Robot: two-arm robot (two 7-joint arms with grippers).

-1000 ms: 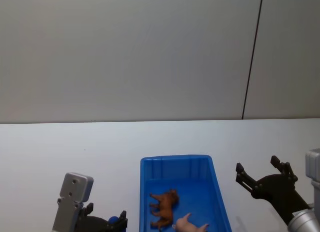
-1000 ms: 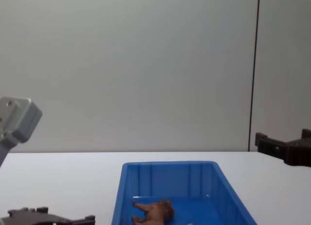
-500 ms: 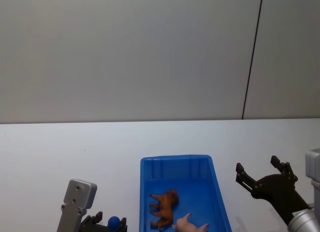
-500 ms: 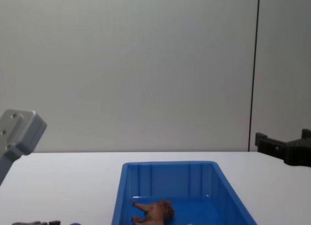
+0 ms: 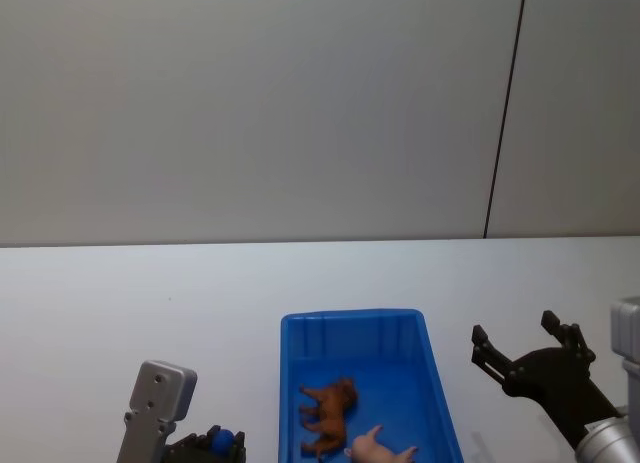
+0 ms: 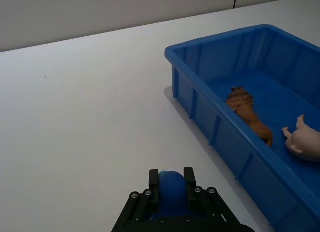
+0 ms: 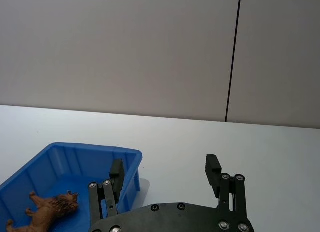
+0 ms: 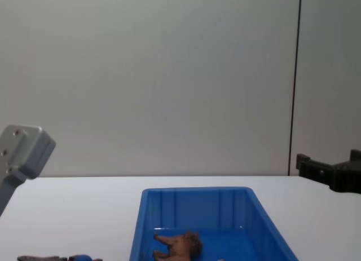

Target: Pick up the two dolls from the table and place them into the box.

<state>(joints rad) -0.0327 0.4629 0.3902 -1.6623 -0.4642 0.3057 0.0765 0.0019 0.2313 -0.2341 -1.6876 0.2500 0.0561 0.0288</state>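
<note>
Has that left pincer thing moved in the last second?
Yes. The left pincer has pulled back toward the robot, lower against the blue box.

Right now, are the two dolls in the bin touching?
Apart. The left wrist view shows blue floor between the brown doll and the pink doll inside the bin.

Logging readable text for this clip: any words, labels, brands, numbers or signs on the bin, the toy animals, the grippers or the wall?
None: no text can be read.
Blue bin: plain ribbed walls, no label.
Brown doll and pink doll: no markings.
Left gripper and right gripper: bare screws, no lettering.
Table and wall: blank.
</note>
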